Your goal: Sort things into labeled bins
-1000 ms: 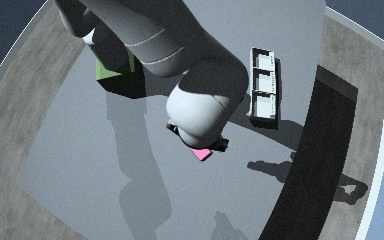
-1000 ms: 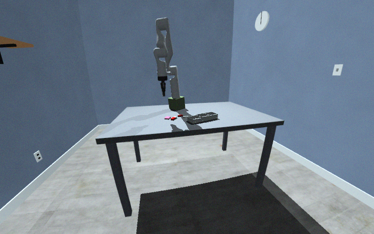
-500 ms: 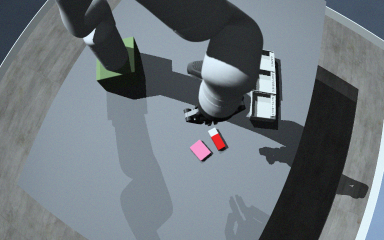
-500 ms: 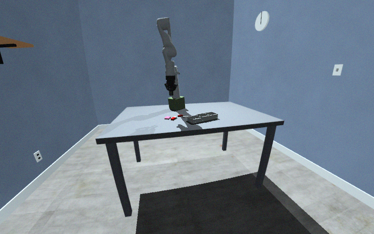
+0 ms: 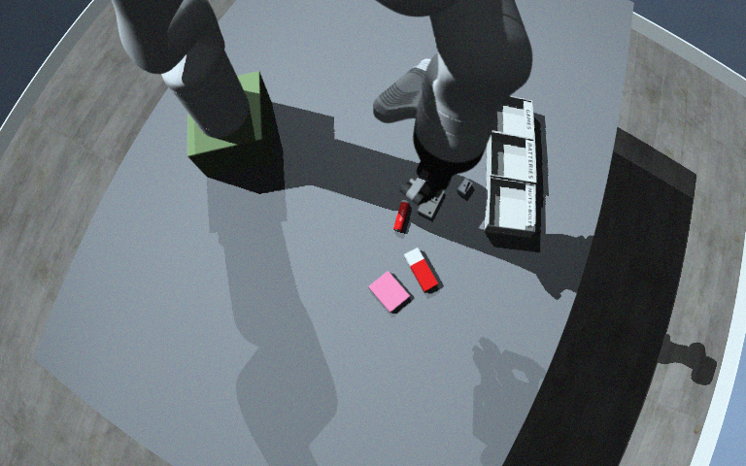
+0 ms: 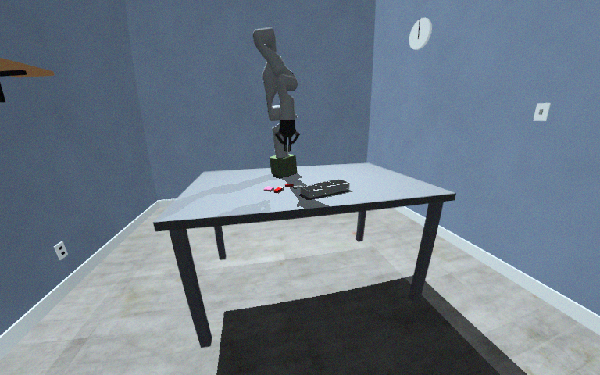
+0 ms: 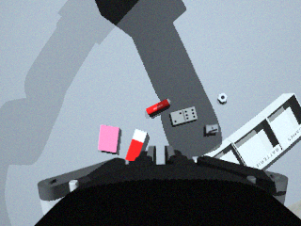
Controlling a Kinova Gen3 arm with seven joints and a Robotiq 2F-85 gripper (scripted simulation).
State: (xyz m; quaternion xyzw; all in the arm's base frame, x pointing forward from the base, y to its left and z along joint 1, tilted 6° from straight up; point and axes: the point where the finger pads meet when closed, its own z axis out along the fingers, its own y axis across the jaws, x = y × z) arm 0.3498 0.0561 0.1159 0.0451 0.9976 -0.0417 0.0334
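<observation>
- The black two-fingered claw (image 6: 287, 142) hangs high above the grey desk (image 6: 248, 208), its fingers drawn nearly together with nothing between them.
- Below the claw, in the top view, a dark grey domino tile (image 5: 430, 206) lies on the desk, partly hidden by the wrist; the wrist view shows its pips (image 7: 183, 116).
- Just beside that tile lies a small red cylinder with a dark end (image 5: 401, 215) — it looks like a battery.
- On the tile's other side sits a small dark grey block (image 5: 465, 188), between the claw and the bins.
- The row of three white open bins (image 5: 536, 164) stands beyond that block; the labels read GAMES, BATTERIES and NUTS+BOLTS. All three look empty.
- A small pale ring-shaped nut (image 7: 222, 97) shows only in the wrist view, on the desk near the bins.
- Further from the claw, past the red cylinder, lie a red-and-white rectangular block (image 5: 421, 269) and a flat pink rectangular card (image 5: 389, 290), close together — not touching.
- The arm rises from a green cube-shaped base (image 5: 255, 93), well apart from the bins.
</observation>
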